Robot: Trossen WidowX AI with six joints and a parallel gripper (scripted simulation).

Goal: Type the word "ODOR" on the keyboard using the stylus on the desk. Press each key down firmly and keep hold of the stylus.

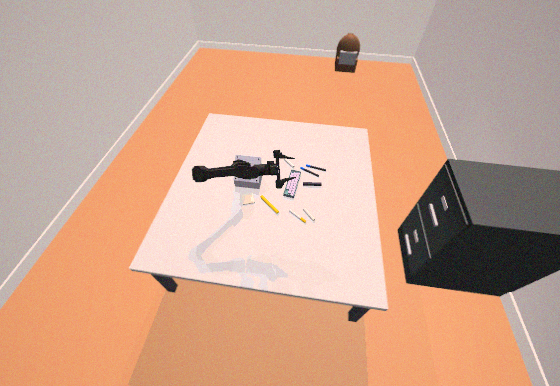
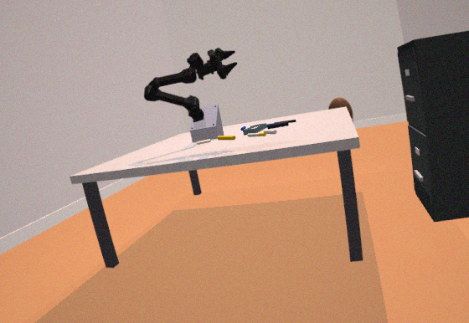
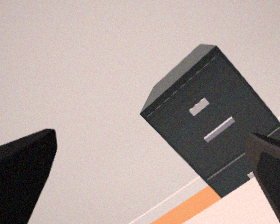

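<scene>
Hovering high above the white square table point(image 1: 325, 263) with its jaws spread wide and holding nothing, the black parallel-jaw gripper point(image 1: 284, 169) hangs over the small pale keyboard point(image 1: 291, 186), with the black stylus point(image 1: 312, 184) at its three o'clock.

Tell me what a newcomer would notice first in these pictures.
The black arm rises from a grey box on the white table, its tool wide open and holding nothing, high above the table. Below it, pens and a small keyboard lie scattered. A dark filing cabinet stands beside the table.
</scene>
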